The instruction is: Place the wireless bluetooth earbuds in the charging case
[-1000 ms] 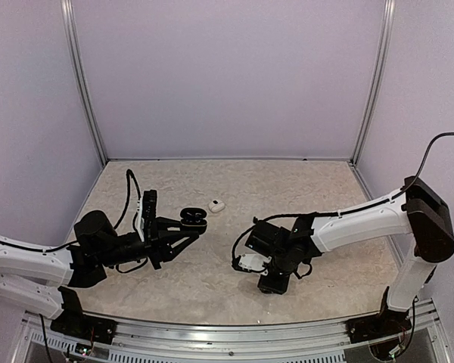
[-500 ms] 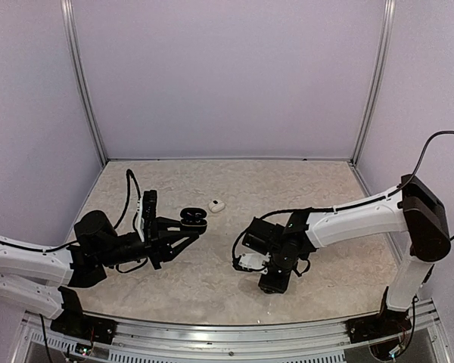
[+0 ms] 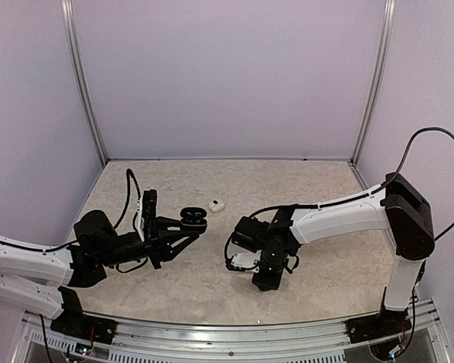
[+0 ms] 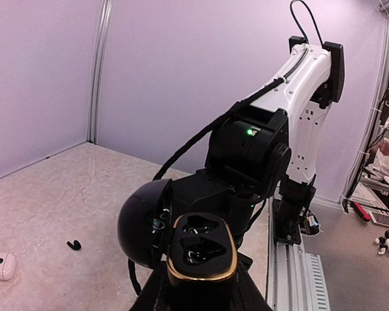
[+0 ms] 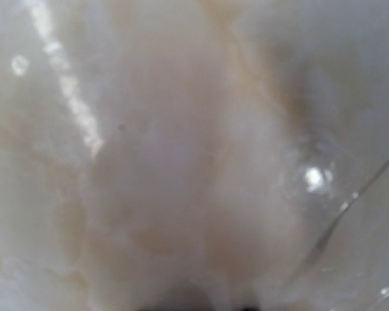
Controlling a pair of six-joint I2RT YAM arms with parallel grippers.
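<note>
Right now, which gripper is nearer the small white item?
Left. The left gripper, holding the black case, is beside the white item; right gripper is farther, toward the near edge.

soft even light; right wrist view seemingly blurred

1. No word, number or brand can be read in any view;
2. a small pale mark point(image 4: 157, 224) on the dark lid of the charging case point(image 4: 201, 278) is too small to make out;
3. the right wrist view is wholly blurred.
</note>
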